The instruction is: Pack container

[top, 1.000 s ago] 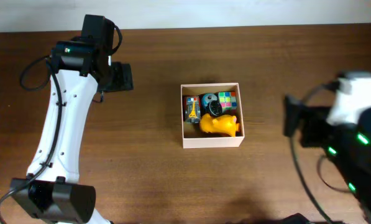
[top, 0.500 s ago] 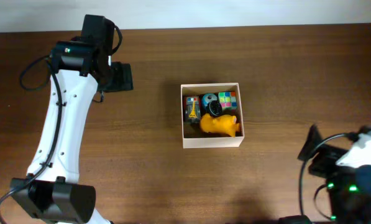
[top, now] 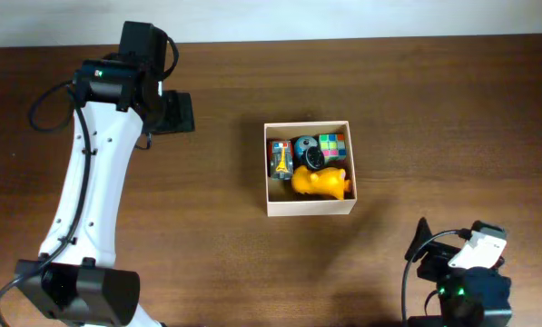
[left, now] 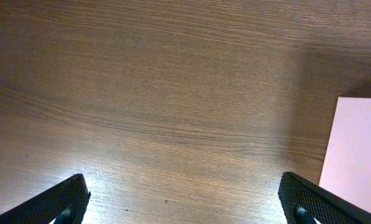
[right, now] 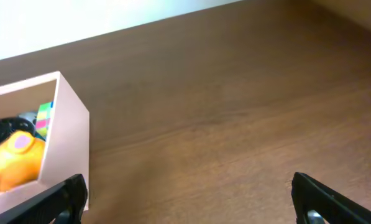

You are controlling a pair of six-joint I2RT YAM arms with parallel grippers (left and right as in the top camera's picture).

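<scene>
The container (top: 309,208), a square white-walled cardboard box, stands at the table's centre. In it lie a yellow toy (top: 322,183), a colour cube (top: 332,145), a dark round toy (top: 309,153) and a small striped toy (top: 280,159). The box also shows in the right wrist view (right: 67,134) at the left, and its white wall shows in the left wrist view (left: 354,155). My left gripper (left: 185,202) is open and empty over bare wood, left of the box. My right gripper (right: 191,199) is open and empty, drawn back near the front right edge (top: 422,245).
The dark wooden table (top: 225,245) runs to a pale wall (top: 343,18) at the back. The left arm (top: 89,182) reaches over the table's left side. The right arm's base (top: 470,291) sits at the front right.
My right arm has pulled back from the right of the box toward the front right edge of the table. The left arm and the box have not moved.
</scene>
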